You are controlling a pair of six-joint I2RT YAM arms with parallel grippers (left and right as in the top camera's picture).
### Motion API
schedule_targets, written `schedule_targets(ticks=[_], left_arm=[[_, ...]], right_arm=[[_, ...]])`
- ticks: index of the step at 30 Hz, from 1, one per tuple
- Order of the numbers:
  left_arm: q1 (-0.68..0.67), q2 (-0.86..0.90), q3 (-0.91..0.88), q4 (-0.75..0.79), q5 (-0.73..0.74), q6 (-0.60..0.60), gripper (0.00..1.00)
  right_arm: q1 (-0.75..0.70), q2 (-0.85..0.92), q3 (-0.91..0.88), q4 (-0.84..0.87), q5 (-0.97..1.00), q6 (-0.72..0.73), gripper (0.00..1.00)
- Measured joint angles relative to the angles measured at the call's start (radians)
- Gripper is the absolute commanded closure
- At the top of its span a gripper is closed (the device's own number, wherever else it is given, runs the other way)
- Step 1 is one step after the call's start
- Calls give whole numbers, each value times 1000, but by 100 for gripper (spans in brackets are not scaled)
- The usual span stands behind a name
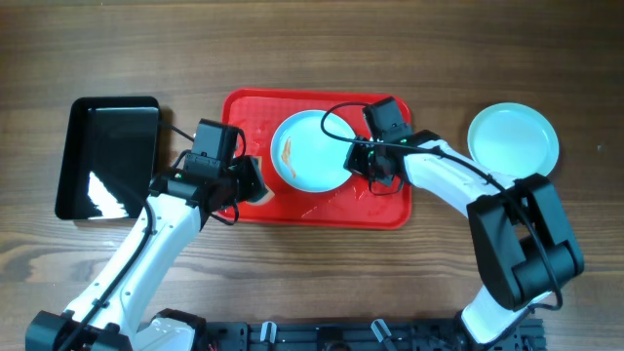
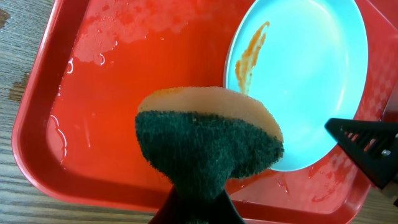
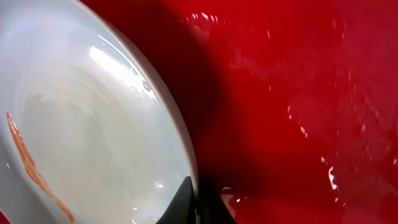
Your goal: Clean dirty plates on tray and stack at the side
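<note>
A smeared plate [image 1: 312, 149] lies on the red tray [image 1: 252, 109], a little right of the tray's middle; an orange-brown streak [image 2: 247, 57] runs down the plate's left part, and the remainder of its pale blue face looks wet and glossy. The right gripper [image 3: 196, 202] is clamped on this plate's right rim, its two fingers pressed together with the edge between them; a dark shadow falls on the tray under that rim. The left gripper [image 1: 252, 181] sits over the tray's left part, just beside the plate, and is closed on a sponge [image 2: 208, 140]; the sponge has a yellow-orange body and a dark green scouring face turned toward the wrist camera, and it is not touching the plate. Patches of water [image 2: 102, 34] shine on the tray's floor. A second plate [image 1: 513, 138], free of marks, rests on the wooden table [image 1: 292, 49] to the right of the tray, well apart from it; a black tray [image 1: 107, 156] lies on the table to the left.
</note>
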Motion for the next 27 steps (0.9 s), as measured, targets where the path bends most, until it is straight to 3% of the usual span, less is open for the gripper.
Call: schedule_targets(ticks=[4, 7, 8, 9, 19, 21, 24, 25, 27], left_arm=[[0, 0, 0, 0, 0, 0, 96], [0, 0, 0, 0, 0, 0, 96], [0, 0, 0, 0, 0, 0, 96], [0, 0, 0, 0, 0, 0, 96], [0, 0, 0, 0, 0, 0, 96], [0, 0, 0, 0, 0, 0, 96], [0, 0, 0, 3, 0, 0, 96], [0, 0, 0, 6, 0, 0, 96], [0, 0, 0, 10, 0, 0, 96]], right_arm=[[31, -2, 0, 16, 8, 39, 92], [62, -2, 0, 49, -28, 57, 33], [69, -2, 0, 54, -38, 57, 8], [79, -2, 0, 58, -47, 57, 1], [65, -22, 5, 129, -104, -24, 0], [47, -22, 5, 203, -140, -80, 12], [28, -22, 6, 292, -178, -158, 46], [24, -22, 6, 312, -182, -180, 52], [24, -22, 6, 317, -177, -203, 52]])
